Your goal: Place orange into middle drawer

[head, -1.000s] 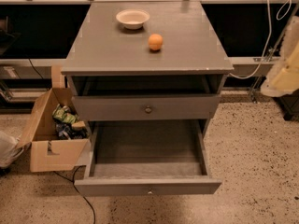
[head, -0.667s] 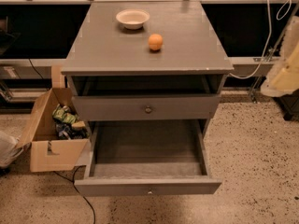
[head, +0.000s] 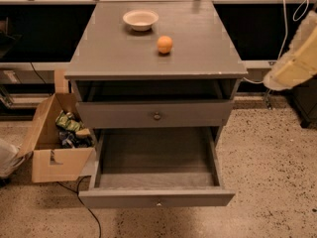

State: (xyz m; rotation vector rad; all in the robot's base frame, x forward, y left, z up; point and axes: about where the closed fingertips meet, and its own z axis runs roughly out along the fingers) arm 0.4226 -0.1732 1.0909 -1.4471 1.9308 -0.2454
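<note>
The orange (head: 165, 44) sits on top of the grey cabinet (head: 198, 58), right of centre and in front of a shallow white bowl (head: 140, 19). The middle drawer (head: 156, 198) is pulled fully out at the bottom and its inside is bare. Its flat front carries a tiny pale knob. The upper drawer front (head: 156, 115) with a dark knob is nearly closed. My gripper (head: 278, 79) is the pale shape at the right edge, well above the cabinet top. It is well to the right of the orange and touches nothing.
An open cardboard box (head: 52, 143) with packets stands on the floor left of the cabinet. A black cable (head: 86, 209) runs past the drawer's left corner. A speckled floor (head: 267, 182) lies to the right. A white cable (head: 285, 29) hangs at the back right.
</note>
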